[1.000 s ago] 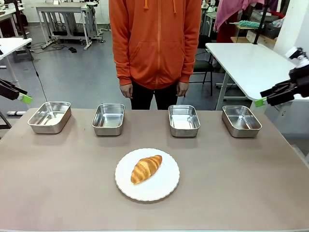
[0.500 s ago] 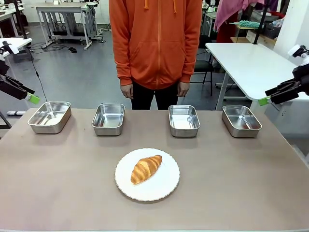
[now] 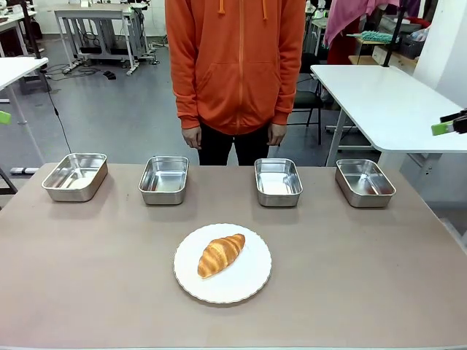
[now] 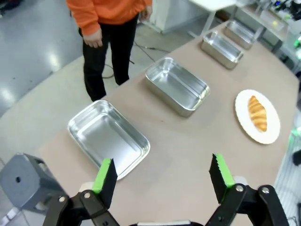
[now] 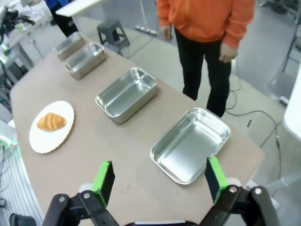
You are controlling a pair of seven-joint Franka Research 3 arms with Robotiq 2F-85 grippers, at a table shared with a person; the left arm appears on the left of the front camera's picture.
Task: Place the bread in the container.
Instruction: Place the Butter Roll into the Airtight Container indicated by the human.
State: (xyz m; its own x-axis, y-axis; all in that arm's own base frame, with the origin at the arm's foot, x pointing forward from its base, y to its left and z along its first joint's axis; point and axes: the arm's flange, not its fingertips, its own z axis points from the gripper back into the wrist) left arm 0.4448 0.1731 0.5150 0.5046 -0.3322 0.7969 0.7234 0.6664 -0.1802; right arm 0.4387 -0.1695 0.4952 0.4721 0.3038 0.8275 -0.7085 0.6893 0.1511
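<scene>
The bread, a golden-brown croissant (image 3: 221,254), lies on a round white plate (image 3: 248,281) near the table's front middle. Four identical steel pans (image 3: 74,176) (image 3: 163,179) (image 3: 278,181) (image 3: 365,182) stand empty in a row along the far edge; which one is the container I cannot tell. My left gripper (image 4: 162,174) is open, high up, out to the left of the leftmost pan (image 4: 108,139), with the croissant (image 4: 257,113) far off. My right gripper (image 5: 160,176) is open, high up, out to the right of the rightmost pan (image 5: 190,145), far from the croissant (image 5: 51,121). Only green tips show at the front view's edges (image 3: 4,117) (image 3: 446,127).
A person in an orange hoodie (image 3: 233,65) stands at the far side, both hands (image 3: 191,136) hanging down. A white table (image 3: 379,102) stands beyond the right corner. Bare brown tabletop (image 3: 365,270) surrounds the plate.
Both arms have risen and drawn outward to the picture's edges. The croissant, plate, pans and person have not moved.
</scene>
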